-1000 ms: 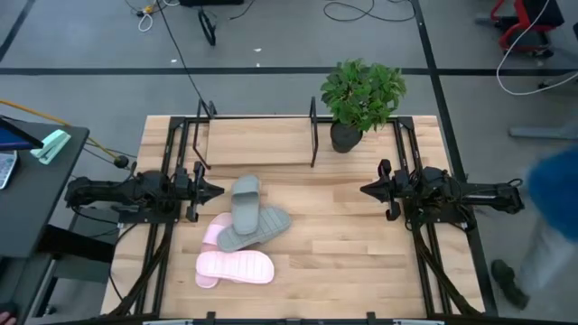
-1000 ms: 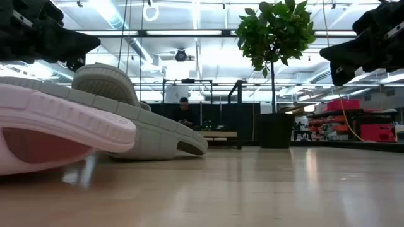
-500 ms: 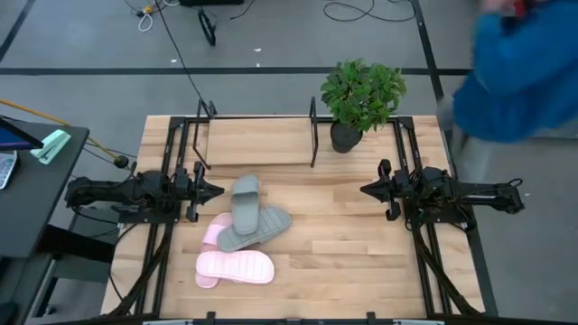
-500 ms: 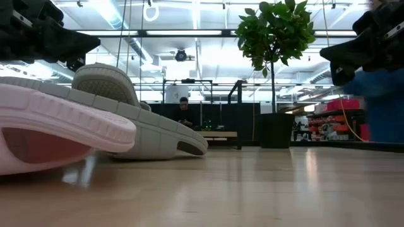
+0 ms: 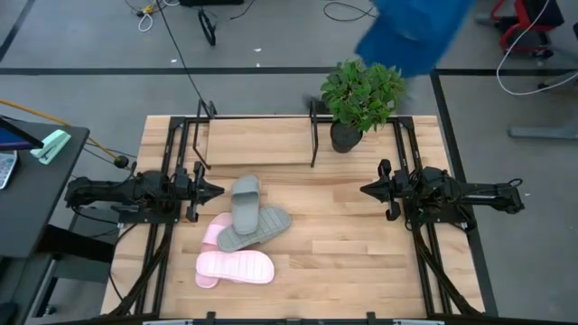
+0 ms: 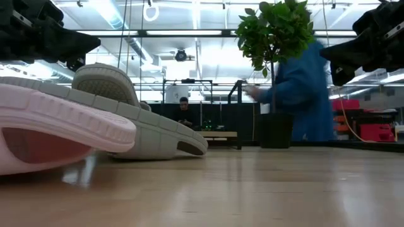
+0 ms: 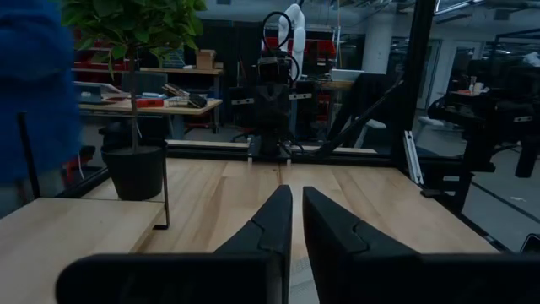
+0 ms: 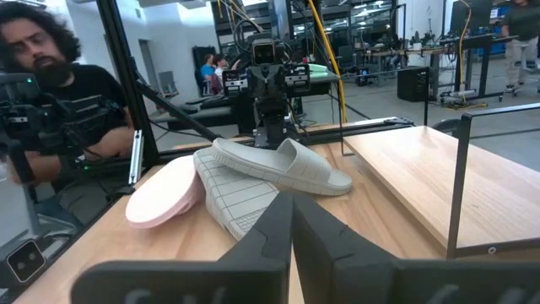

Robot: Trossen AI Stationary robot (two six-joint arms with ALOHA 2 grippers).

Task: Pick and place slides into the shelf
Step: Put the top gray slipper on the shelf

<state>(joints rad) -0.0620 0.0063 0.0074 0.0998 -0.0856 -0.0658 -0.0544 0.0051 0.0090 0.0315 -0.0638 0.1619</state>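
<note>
Several slides lie heaped left of the table's middle. One sage slide point(image 5: 246, 204) lies across the second sage slide point(image 5: 257, 227), which overlaps a pink slide point(image 5: 214, 232). Another pink slide point(image 5: 236, 267) lies flat nearer the front edge. The heap also shows in the right wrist view point(image 8: 278, 169). The shelf point(image 5: 257, 142), a wooden board between black uprights, stands at the far edge. My left gripper point(image 5: 218, 190) is shut, level, just left of the heap. My right gripper point(image 5: 365, 190) is shut, level, at the right, pointing toward the heap.
A potted plant point(image 5: 361, 97) stands at the shelf's right end. A person in blue point(image 5: 417, 32) passes behind the far edge, by the plant. Another person point(image 8: 59, 93) sits beyond the table's left side. Bare wood lies between the heap and my right gripper.
Both arms and the slides have kept still. The person in blue has walked from beyond the table's right side around to behind the far edge, by the plant.
</note>
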